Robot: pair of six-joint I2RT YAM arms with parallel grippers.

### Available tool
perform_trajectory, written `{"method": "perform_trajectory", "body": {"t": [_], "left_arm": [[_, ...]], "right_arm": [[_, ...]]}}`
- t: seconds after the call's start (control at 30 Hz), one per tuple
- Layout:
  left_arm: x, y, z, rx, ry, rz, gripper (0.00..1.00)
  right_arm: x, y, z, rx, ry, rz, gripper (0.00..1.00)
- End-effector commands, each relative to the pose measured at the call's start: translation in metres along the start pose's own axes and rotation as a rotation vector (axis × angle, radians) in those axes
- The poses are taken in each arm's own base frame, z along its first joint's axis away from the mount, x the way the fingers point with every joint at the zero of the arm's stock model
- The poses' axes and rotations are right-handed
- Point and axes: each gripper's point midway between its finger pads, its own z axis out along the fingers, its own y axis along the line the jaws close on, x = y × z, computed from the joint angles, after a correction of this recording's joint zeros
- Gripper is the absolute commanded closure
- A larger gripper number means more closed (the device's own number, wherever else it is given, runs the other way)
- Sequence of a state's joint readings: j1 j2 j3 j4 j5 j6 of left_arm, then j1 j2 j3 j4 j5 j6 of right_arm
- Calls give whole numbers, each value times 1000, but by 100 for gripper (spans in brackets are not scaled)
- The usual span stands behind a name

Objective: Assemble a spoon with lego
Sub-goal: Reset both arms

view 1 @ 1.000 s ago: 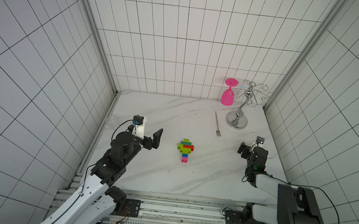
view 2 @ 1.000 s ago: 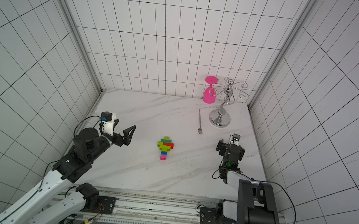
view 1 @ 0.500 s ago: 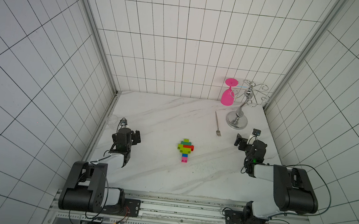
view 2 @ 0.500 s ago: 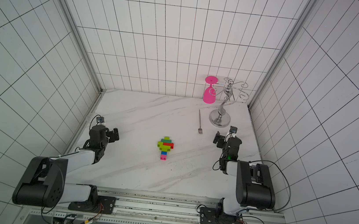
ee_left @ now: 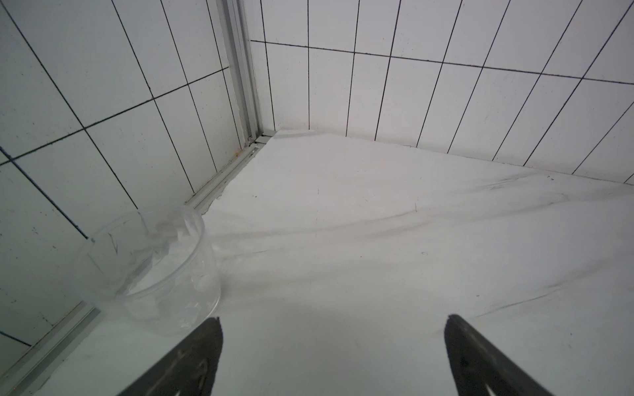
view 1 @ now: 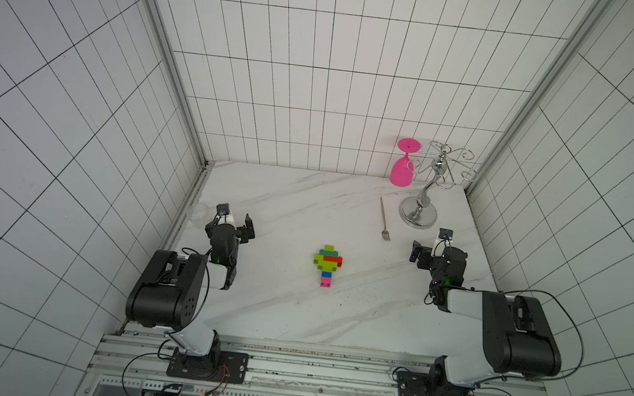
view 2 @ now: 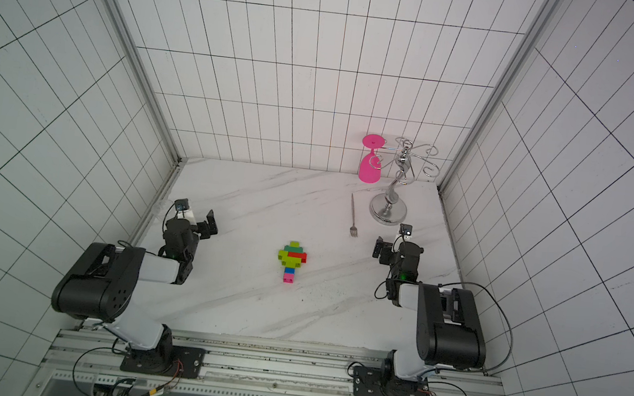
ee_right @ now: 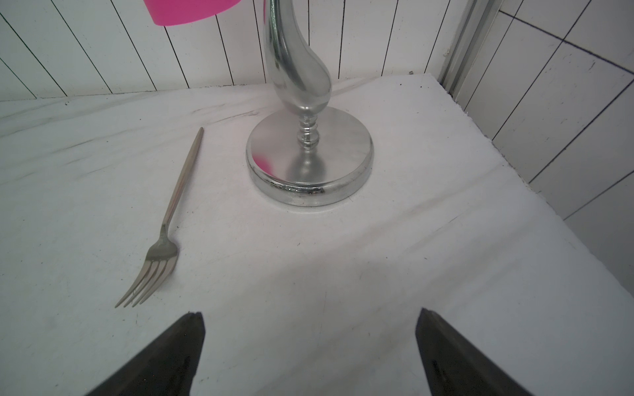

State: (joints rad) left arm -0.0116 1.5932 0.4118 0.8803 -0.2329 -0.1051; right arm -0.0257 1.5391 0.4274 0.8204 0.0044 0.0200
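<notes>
Now the spoon (view 1: 327, 264) lies flat at the middle of the table (view 1: 286, 203), green head toward the back wall and pink end toward the rail, well apart from both arms. No loose brick shows, so you may judge the build complete and the step in hand a retreat to rest. Left gripper (ee_left: 332, 319): jaws spread wide, nothing between them, just beside the clear cup (ee_left: 147, 271) at the wall. Right gripper (ee_right: 309, 312): likewise spread and empty, facing the fork (ee_right: 164, 226) and the base of the chrome stand (ee_right: 308, 161), from which a pink glass (view 1: 401, 172) hangs. To finish well, keep both pairs of jaws apart, fold each arm along its own side, and let no link sweep toward the cup, the fork or the spoon. Compared with one second earlier, your left arm has come back from a raised reach toward mid-table, and both arms have folded over their bases. The spoon, fork and stand lie where they lay.
</notes>
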Motion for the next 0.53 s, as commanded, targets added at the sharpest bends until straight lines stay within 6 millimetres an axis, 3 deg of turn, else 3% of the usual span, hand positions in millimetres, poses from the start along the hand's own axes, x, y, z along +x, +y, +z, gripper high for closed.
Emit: {"method": "perform_trajectory", "body": {"t": [0.0,0.5], "left_arm": [[-3,5,1,-46,30,0,1],[-2,6,2,-37,32,-4,1]], "right_arm": [[0,1,1,-6,4,-8,1],[1,2,2,-9,12,-12,1]]}}
